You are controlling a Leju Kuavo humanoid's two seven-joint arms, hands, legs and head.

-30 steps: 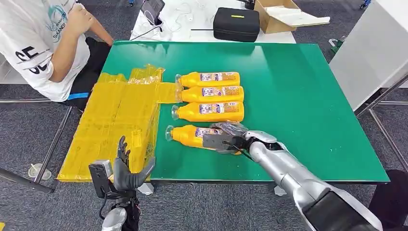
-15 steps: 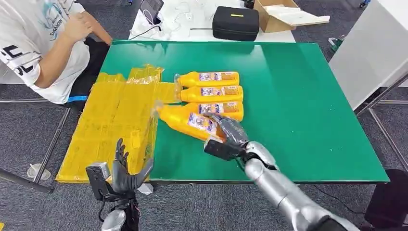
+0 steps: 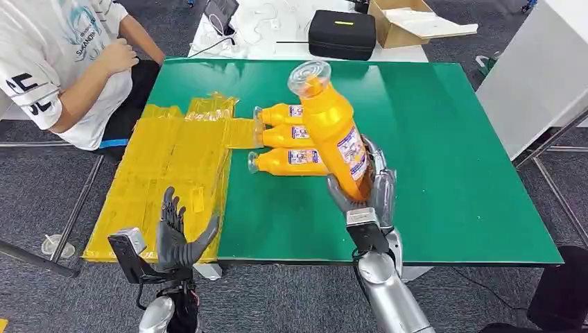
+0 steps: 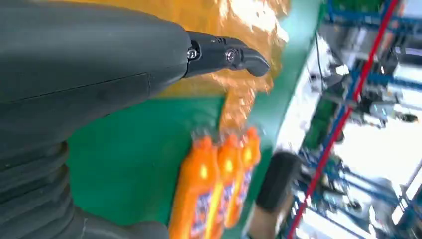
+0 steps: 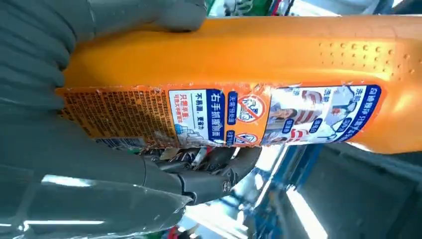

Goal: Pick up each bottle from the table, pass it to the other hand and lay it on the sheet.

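bottle [image 3: 336, 135]: in the head view the right hand [image 3: 364, 191] grips it near its base, lifted nearly upright over the table [image 3: 451, 159]. three bottles [image 3: 291, 135] lie on the table beside the sheet [image 3: 166, 180], which carries none, so no handover yet by my reading. the left hand [image 3: 177, 239] waits, fingers spread. left wrist view: three lying bottles. right wrist view: fingers wrap the label.
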